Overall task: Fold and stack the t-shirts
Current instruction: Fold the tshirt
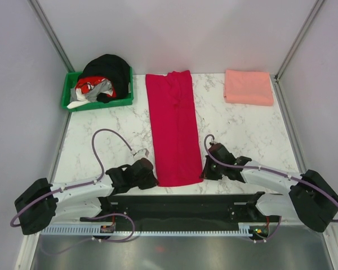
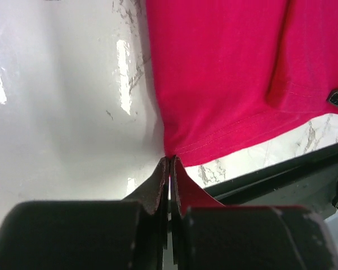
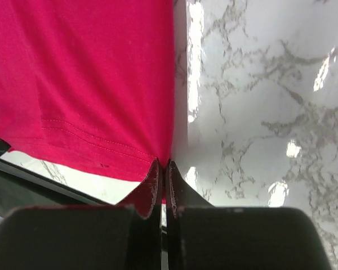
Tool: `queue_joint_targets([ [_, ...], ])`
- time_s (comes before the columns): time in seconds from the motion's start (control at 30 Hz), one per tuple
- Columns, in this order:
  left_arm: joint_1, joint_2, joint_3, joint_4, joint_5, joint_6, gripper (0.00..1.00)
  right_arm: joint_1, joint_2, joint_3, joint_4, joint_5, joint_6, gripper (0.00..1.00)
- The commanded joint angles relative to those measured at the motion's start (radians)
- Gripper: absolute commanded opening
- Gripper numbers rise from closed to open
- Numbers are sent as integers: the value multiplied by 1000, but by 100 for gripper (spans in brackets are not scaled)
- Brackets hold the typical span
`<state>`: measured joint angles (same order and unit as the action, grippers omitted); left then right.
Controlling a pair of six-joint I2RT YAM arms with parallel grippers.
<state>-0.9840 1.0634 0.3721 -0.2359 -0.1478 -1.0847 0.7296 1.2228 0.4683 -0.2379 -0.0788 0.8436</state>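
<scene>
- Crimson t-shirt [image 1: 173, 129]: lengthwise strip at centre of tabletop [image 1: 242, 135]; salmon t-shirt [image 1: 248, 87] folded, far right.
- Left gripper [image 2: 170, 160], right gripper [image 3: 162, 164]: jaws clenched on near hem corners.
- Best practice: raise both corners level, carry hem toward collar.

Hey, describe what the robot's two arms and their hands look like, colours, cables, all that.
The left arm and right arm match: white link shells, black joints, bulky black base housings. A thin purple cable runs along each. The left hand and right hand are black, each with two flat tapering fingers, dark and scuffed on the inner faces.
</scene>
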Motion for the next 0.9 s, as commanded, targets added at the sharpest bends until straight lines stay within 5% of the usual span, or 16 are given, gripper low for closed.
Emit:
queue_joint_targets([
  [0.0, -28, -77, 4, -66, -58, -37, 2, 24, -74, -22, -90, 8, 37, 0],
  [0.3, -151, -229, 206, -382, -137, -80, 2, 220, -321, 116, -382, 226, 242, 0],
  [0.53, -125, -100, 554, -569, -344, 86, 2, 231, -178, 433, -556, 491, 145, 0],
  [0.87, 315, 119, 732, -408, -106, 437, 2, -44, 232, 825, -517, 473, -188, 0],
])
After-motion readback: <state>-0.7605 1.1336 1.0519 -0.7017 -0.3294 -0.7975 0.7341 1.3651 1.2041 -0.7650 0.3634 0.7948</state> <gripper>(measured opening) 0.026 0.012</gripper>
